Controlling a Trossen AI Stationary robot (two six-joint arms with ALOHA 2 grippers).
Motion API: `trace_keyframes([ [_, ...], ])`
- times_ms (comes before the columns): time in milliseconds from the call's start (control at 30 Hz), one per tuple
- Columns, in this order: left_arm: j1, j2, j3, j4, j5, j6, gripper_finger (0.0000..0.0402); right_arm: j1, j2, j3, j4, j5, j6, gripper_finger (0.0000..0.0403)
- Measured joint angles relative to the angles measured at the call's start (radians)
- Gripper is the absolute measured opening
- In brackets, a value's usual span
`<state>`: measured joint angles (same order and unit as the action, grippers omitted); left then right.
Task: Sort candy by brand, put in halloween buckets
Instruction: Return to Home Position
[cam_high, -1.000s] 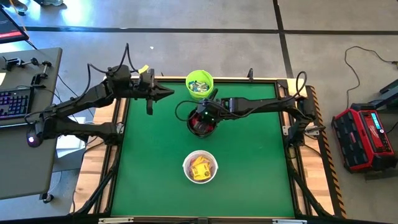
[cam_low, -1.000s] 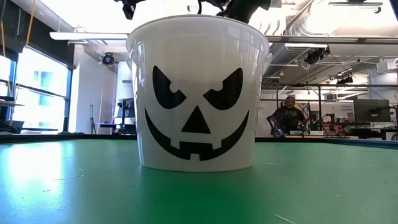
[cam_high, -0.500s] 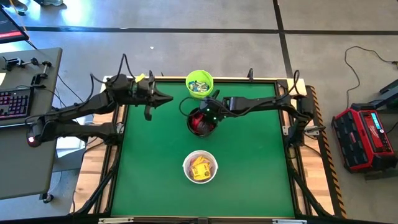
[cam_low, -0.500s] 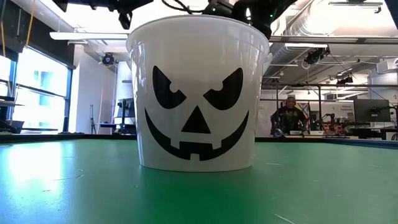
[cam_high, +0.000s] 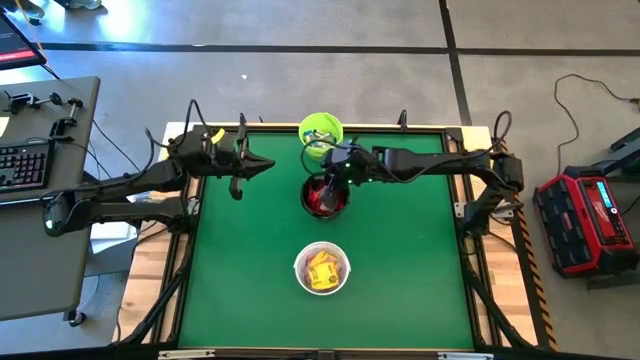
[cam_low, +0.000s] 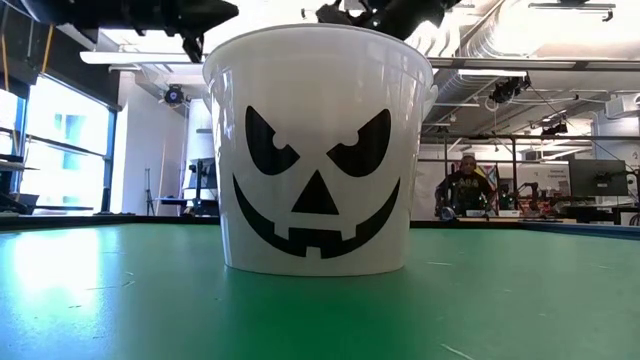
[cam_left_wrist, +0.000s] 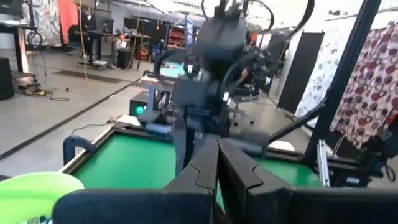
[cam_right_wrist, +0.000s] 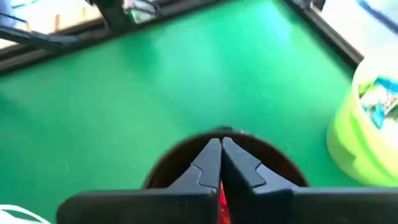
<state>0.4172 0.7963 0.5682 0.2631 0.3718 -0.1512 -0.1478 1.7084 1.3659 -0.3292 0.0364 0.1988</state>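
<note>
Three halloween buckets stand on their bases in a row down the middle of the green table. The lime green bucket (cam_high: 320, 131) is farthest and holds pale blue-white candy (cam_right_wrist: 380, 99). The black bucket (cam_high: 325, 196) holds red candy, and the white bucket (cam_high: 321, 268) (cam_low: 318, 150) holds yellow candy. My right gripper (cam_high: 320, 170) (cam_right_wrist: 221, 142) is shut and empty, slanting down over the black bucket's far rim (cam_right_wrist: 186, 146). My left gripper (cam_high: 270, 165) (cam_left_wrist: 217, 144) is shut and empty, held level above the table's far left, pointing at the right arm.
The table's raised frame (cam_high: 452, 131) runs round the green mat (cam_high: 410, 260). The green bucket stands close beside my right gripper. Bare mat lies to the left and right of the bucket row. A desk with a keyboard (cam_high: 22, 165) stands off the left edge.
My right gripper has come up out of the black bucket and gone toward the table's far edge, nearer the green bucket. My left gripper has sunk a little and tipped to level, drawing slightly toward the near edge. The buckets have stayed put.
</note>
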Motion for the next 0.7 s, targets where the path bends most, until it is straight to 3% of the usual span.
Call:
trace_keyframes([
  [133,0.0,0.0,-0.034,0.019,-0.016,0.028,0.0,0.001,-0.016,-0.04,0.074,-0.009,-0.03,0.0],
  [300,-0.001,0.0,-0.035,0.005,-0.019,0.083,0.0,0.001,-0.105,-0.16,0.236,-0.109,-0.079,0.0],
  [700,-0.012,-0.005,-0.035,-0.025,-0.044,0.108,0.0,-0.006,-0.503,-0.583,0.408,-0.026,-0.104,0.0],
])
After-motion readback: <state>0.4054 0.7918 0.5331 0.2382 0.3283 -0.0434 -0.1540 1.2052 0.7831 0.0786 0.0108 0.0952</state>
